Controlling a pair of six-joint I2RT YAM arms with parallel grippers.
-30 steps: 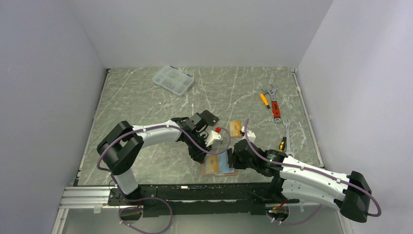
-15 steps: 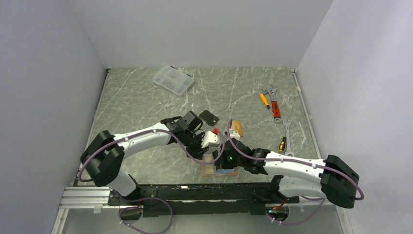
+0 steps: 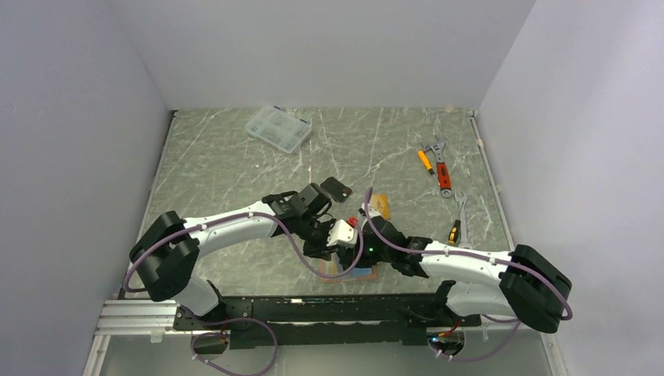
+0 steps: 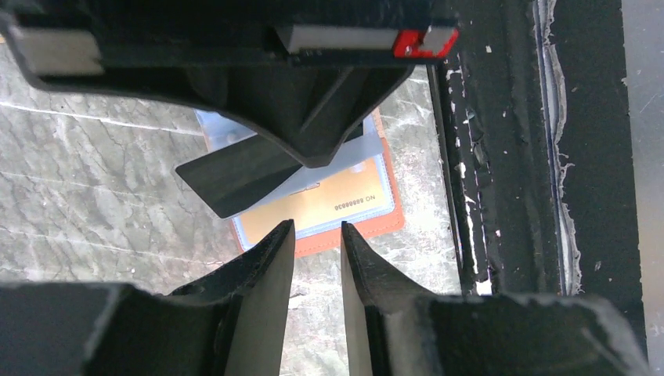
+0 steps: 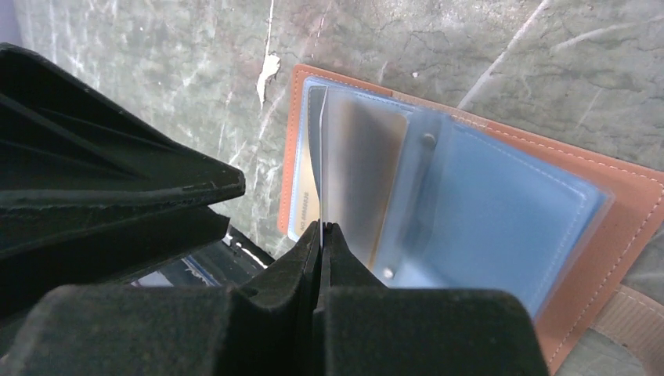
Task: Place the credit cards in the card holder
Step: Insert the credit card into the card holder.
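The card holder (image 5: pixel 631 230), brown leather with clear blue sleeves, lies open near the table's front edge (image 3: pixel 365 272). A gold card face (image 4: pixel 317 213) shows under one sleeve. My right gripper (image 5: pixel 322 227) is shut on a black credit card (image 5: pixel 362 168), held edge-on with its far end at the sleeves. My left gripper (image 4: pixel 317 229) hovers just short of the holder (image 4: pixel 346 235), jaws slightly apart with nothing between them. A black card (image 3: pixel 337 189) and an orange card (image 3: pixel 380 207) lie on the table behind the arms.
A clear compartment box (image 3: pixel 278 128) sits at the back left. Wrenches (image 3: pixel 443 169) and a small screwdriver (image 3: pixel 424 161) lie at the right, another wrench (image 3: pixel 462 205) and screwdriver (image 3: pixel 453 231) nearer. The black base rail (image 4: pixel 501 157) runs right beside the holder.
My right arm has swung left over the holder, carrying the black card. The left arm has raised its gripper a little.
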